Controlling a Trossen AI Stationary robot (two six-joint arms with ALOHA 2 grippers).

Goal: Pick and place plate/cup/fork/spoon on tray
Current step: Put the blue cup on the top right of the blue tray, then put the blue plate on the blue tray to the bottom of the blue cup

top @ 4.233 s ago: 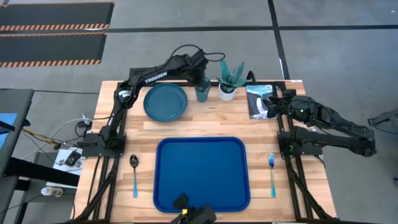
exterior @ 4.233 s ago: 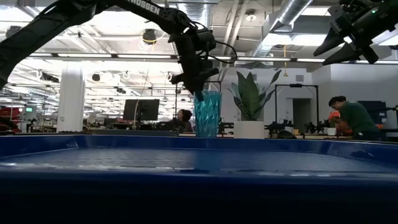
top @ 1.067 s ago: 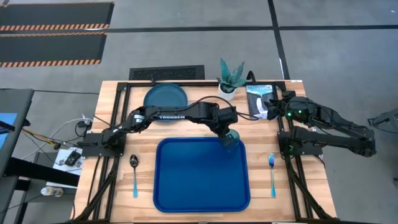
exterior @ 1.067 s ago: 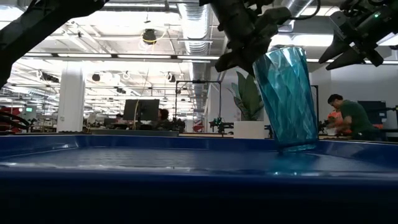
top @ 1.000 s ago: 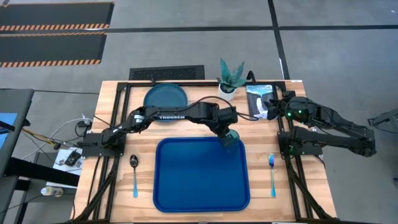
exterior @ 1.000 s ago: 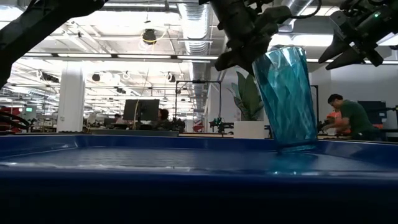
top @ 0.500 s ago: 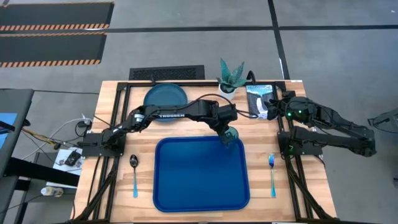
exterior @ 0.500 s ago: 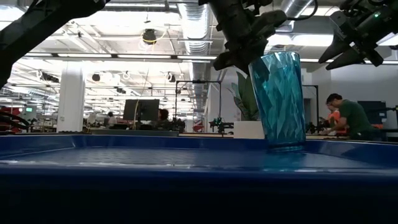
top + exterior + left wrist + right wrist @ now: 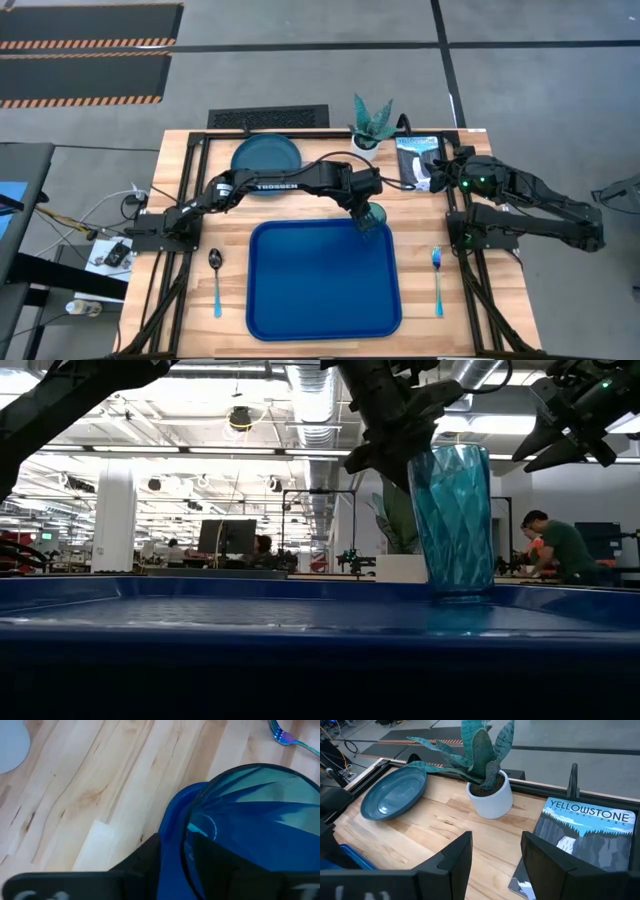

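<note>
From the high view I have the left claw (image 9: 368, 212) partly open at the rim of the cup (image 9: 372, 218), which sits just inside the tray (image 9: 300, 290) at its two o'clock corner; the cup lies directly under the claw, so the withdrawal I judge to be next turns on a straight lift, not a sideways pull. The right claw (image 9: 437, 170) waits near the worktop's (image 9: 420, 215) one o'clock edge, well apart from the cup, so the left arm is plainly the nearer. The plate (image 9: 265, 158) rests at eleven o'clock beyond the tray, the spoon (image 9: 216, 280) at nine and the fork (image 9: 437, 278) at three, both handles running six-to-twelve. In the low view the cup (image 9: 452, 525) stands upright, long axis vertical, mouth up, base apparently down on the tray floor (image 9: 250, 615). The left wrist view shows the cup's rim (image 9: 260, 810) right between my fingers (image 9: 145, 865). The right wrist view shows that claw's fingers (image 9: 455, 857) spread wide, holding nothing, facing a potted plant (image 9: 487, 780).
</note>
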